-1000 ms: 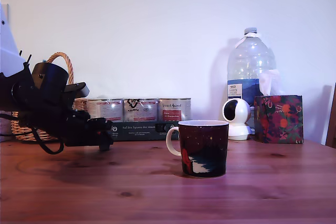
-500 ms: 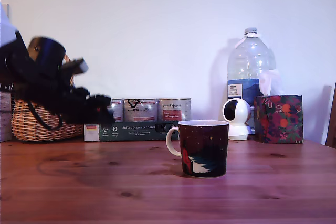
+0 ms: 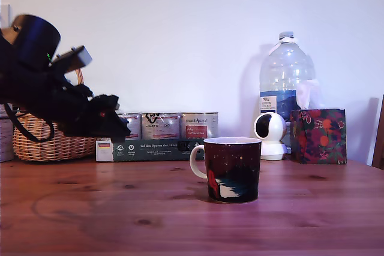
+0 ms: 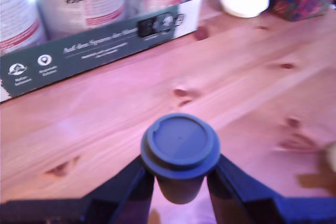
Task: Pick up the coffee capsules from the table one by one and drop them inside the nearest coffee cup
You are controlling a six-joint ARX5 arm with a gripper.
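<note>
The pincer (image 4: 179,182) is gripping a blue coffee capsule (image 4: 180,148) between its two dark fingers (image 4: 128,184), closed snugly around the tapering body just under the wide rim, as the wrist view shows. In the exterior view the arm is hanging above the worktop (image 3: 180,220) at about nine o'clock from the coffee cup (image 3: 233,169), well apart from it. The cup is standing upright near the centre of that view, its handle pointing toward the arm.

The main risk is judged to be slippage: the fingers are pinching a smooth, narrowing wall, so a jolt during travel could be squeezing the capsule out downward. Releasing before the capsule is hanging squarely over the cup's mouth would be sending it onto the rim or the planks. A low approach could also be knocking the handle.
</note>
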